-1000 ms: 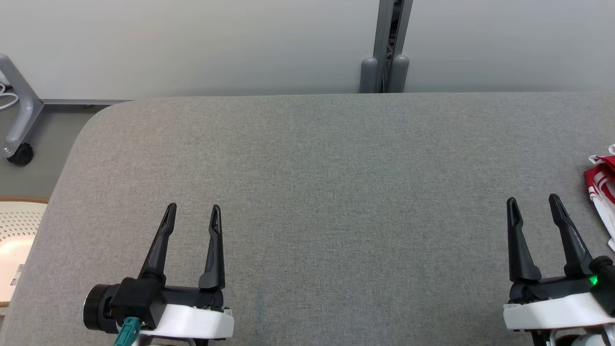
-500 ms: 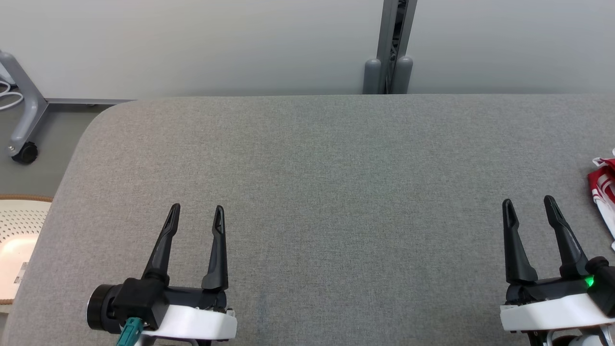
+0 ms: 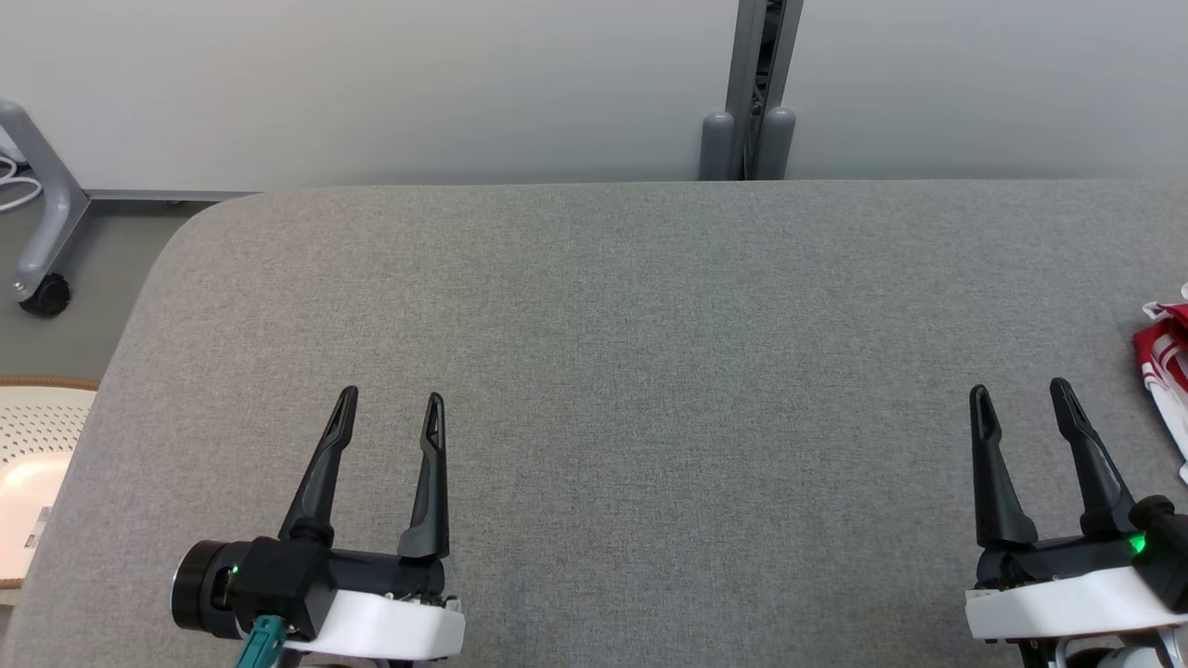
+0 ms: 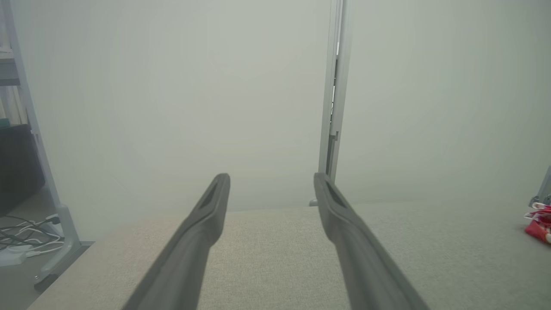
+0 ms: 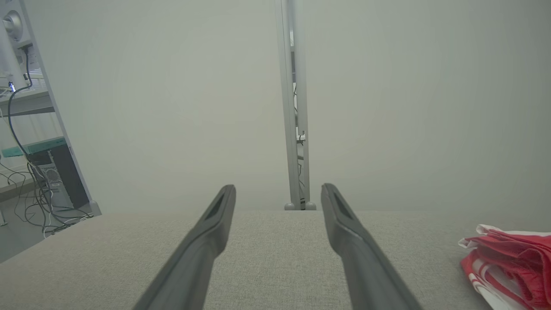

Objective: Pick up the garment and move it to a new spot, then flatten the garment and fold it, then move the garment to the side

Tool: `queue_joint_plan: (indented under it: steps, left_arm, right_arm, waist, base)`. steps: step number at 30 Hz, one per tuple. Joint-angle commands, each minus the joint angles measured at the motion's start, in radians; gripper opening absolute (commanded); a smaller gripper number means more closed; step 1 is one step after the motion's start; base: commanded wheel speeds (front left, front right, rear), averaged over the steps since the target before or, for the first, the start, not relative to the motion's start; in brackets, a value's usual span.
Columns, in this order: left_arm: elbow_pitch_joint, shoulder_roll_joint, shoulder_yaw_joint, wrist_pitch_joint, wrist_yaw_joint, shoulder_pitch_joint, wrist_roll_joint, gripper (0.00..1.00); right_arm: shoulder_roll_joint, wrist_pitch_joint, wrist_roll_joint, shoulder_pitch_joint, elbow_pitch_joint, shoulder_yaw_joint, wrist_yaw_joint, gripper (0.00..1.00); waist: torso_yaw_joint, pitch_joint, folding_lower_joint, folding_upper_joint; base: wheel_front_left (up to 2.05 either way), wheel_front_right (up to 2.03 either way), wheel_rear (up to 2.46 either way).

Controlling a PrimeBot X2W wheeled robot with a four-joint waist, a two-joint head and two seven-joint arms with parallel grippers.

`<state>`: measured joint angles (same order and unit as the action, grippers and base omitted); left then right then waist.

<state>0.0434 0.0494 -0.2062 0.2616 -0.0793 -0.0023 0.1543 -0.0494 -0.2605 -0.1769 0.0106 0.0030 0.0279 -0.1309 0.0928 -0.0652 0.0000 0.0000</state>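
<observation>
Fingers wide apart on the left gripper point(image 3: 391, 399), at seven o'clock in the head view, empty and touching nothing. Same wide spread on the right gripper point(image 3: 1018, 390), at five o'clock, also empty. Both poised over the gray fabric-covered table point(image 3: 650, 353), fingers pointing to twelve o'clock, white wrist housings at the bottom edge. Small green light point(image 3: 1144, 545) lit on the right wrist. Red-and-white garment point(image 3: 1165, 357), bunched, lying on the table at three o'clock, cut off by the frame edge, near the right gripper toward its two o'clock, not touching it.
</observation>
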Motion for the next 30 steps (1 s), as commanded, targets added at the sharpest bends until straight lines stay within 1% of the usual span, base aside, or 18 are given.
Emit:
queue_joint_plan:
  steps: [1,9,11,15,20,22,26,30]
  left_arm:
    - [-0.004,0.003,0.001,0.004,0.000,0.004,-0.006,1.00]
    - [-0.017,0.003,-0.005,0.004,0.006,-0.003,-0.018,1.00]
    - [-0.035,0.004,-0.004,0.004,0.008,0.000,-0.003,1.00]
    - [-0.070,0.003,0.001,0.004,0.040,0.002,0.042,1.00]
    - [-0.080,0.003,0.008,0.004,0.064,-0.001,0.034,1.00]
    - [-0.087,0.003,0.008,0.004,0.078,0.004,0.051,1.00]
    - [-0.080,0.003,0.013,0.004,0.090,0.004,0.049,1.00]
    - [-0.085,0.003,0.015,0.004,0.099,0.012,0.071,1.00]
  right_arm:
    - [-0.004,-0.006,0.003,-0.003,-0.004,0.002,0.000,1.00]
    - [-0.004,-0.006,0.001,-0.002,-0.010,0.007,0.000,1.00]
    - [-0.004,-0.006,0.004,-0.001,-0.010,0.007,0.000,1.00]
    - [-0.004,-0.006,0.003,-0.001,-0.007,0.009,0.000,1.00]
    - [-0.004,-0.006,-0.004,0.001,-0.004,0.017,0.000,1.00]
    - [-0.004,-0.006,-0.002,0.001,-0.003,0.017,0.000,1.00]
    - [-0.004,-0.006,0.000,0.000,-0.001,0.016,0.000,1.00]
    - [-0.004,-0.006,-0.006,-0.001,0.005,0.014,0.000,1.00]
  waist:
    - [0.000,0.000,0.0000,0.0000]
    - [0.001,-0.004,0.0000,0.0000]
    - [0.002,-0.003,0.0000,0.0000]
    - [0.001,-0.001,0.0000,0.0000]
    - [0.001,-0.001,0.0000,0.0000]
    - [0.000,-0.001,0.0000,0.0000]
    - [-0.001,-0.002,0.0000,0.0000]
    - [0.000,-0.002,0.0000,0.0000]
  base:
    - [0.00,0.00,0.00]
    - [0.00,0.00,0.00]
    - [0.00,0.00,0.00]
    - [0.00,0.00,0.00]
    - [0.00,0.00,0.00]
    - [0.00,0.00,0.00]
    - [0.00,0.00,0.00]
    - [0.00,0.00,0.00]
